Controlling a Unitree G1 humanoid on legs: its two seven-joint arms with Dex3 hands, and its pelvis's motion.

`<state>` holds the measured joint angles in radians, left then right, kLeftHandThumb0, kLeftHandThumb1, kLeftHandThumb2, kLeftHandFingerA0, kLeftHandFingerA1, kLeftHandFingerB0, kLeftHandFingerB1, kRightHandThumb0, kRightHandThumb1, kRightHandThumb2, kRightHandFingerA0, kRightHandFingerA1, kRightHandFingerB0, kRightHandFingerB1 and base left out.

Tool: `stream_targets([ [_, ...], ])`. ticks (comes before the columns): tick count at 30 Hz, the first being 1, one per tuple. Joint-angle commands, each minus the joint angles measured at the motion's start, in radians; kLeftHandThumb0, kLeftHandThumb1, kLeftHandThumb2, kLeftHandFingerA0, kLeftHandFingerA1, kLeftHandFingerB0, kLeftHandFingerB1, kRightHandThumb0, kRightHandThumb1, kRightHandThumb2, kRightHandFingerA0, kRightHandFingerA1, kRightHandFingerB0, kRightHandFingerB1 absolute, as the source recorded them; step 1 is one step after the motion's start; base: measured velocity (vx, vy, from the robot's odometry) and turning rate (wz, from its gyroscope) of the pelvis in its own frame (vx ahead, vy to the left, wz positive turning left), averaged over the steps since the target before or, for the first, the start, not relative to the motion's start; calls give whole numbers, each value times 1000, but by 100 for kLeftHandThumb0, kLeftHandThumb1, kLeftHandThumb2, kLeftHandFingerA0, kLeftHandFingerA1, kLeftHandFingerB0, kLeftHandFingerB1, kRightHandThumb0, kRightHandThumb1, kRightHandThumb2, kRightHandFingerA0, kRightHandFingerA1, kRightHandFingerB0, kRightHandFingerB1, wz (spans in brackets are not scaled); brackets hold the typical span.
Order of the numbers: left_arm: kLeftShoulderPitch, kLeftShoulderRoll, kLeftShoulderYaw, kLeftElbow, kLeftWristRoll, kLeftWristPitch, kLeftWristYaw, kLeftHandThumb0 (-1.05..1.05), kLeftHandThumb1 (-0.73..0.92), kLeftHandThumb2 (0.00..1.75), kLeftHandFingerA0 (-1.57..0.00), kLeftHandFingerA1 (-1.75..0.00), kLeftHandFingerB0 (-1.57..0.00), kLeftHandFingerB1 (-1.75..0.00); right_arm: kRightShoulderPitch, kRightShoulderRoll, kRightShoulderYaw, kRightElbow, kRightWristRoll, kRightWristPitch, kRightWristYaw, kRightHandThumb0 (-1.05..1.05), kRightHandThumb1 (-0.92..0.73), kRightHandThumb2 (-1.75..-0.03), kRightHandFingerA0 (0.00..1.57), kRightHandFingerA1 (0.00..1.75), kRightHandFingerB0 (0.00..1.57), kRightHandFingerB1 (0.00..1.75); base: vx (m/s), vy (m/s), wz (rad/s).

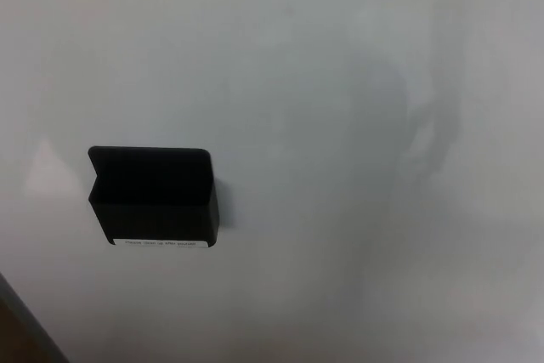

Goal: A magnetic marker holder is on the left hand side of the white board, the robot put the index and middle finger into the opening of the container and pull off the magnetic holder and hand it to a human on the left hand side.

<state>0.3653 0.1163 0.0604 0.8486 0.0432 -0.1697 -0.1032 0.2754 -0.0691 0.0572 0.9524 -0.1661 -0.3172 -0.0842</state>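
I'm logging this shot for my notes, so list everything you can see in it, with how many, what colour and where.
marker holder: one, black, stuck on the whiteboard, left of centre, opening facing up; no markers can be seen in it
label: one, white strip with tiny unreadable print, along the holder's bottom edge
whiteboard: one, white, fills nearly the whole view, faint grey shadow on its right part
dark edge: one, brownish, bottom left corner, beyond the board
robot's hands: neither in view

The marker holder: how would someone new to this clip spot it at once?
The whiteboard fills nearly the whole head view. Left of centre, a small box, the marker holder, sticks to it. It is the only black thing on the board, with a white label strip along its bottom edge.
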Motion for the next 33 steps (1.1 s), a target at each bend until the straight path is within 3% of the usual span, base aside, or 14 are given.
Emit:
stream_targets([
  [1,122,23,66,-111,-90,-531,-75,-63,46,77,-40,-46,-33,-44,34,32,-11,16,-5,-526,-99,-47,-70,-61,65,46,31,32,0,0,0],
  [6,148,34,62,-185,-90,-542,-85,-63,46,77,-40,-46,-33,-44,26,29,-13,24,-7,-547,-101,-47,-70,-61,65,46,31,32,0,0,0],
  [7,182,69,57,-369,-110,-502,-122,-48,55,58,-37,-34,-34,-31,14,28,-9,35,-16,-545,-112,-49,-70,-61,64,46,32,33,0,0,0],
  [10,227,141,54,-716,-155,-416,-193,-48,53,57,-36,-34,-34,-32,-11,24,-2,63,-40,-543,-141,-50,-70,-61,64,47,33,33,0,0,0],
  [12,234,142,56,-740,-157,-401,-196,-48,53,57,-36,-34,-34,-32,-13,24,-1,70,-42,-549,-145,-50,-70,-61,64,47,33,33,0,0,0],
  [14,187,236,90,-890,-169,-402,-239,-55,54,57,-38,-34,-33,-30,-19,27,2,80,-51,-548,-163,-49,-69,-61,66,47,34,34,0,0,0],
  [17,158,286,110,-980,-175,-379,-259,-58,52,57,-41,-35,-35,-31,-26,25,1,94,-50,-555,-168,-51,-69,-61,66,48,33,34,0,0,0],
  [18,130,306,113,-1022,-140,-362,-254,-59,42,79,-40,-51,-28,-43,-26,25,0,96,-51,-553,-174,-50,-69,-61,68,48,34,34,0,0,0],
  [20,66,349,118,-1106,-65,-326,-243,-61,42,79,-40,-50,-32,-43,-26,26,-1,104,-53,-553,-185,-49,-69,-61,67,48,35,35,0,0,0],
  [25,41,374,117,-1151,-35,-291,-236,-61,42,79,-40,-50,-32,-43,-32,27,-2,119,-55,-562,-194,-49,-69,-61,67,48,35,35,0,0,0],
  [28,-121,449,34,-1179,-11,-149,-317,-62,42,81,-41,-52,-28,-43,-53,17,7,138,-77,-561,-224,-50,-69,-61,69,50,39,37,0,0,0],
  [33,-196,501,-17,-1174,35,-103,-337,-66,44,81,-41,-49,-26,-41,-66,15,16,164,-92,-574,-249,-51,-69,-61,69,50,41,39,0,0,0],
])
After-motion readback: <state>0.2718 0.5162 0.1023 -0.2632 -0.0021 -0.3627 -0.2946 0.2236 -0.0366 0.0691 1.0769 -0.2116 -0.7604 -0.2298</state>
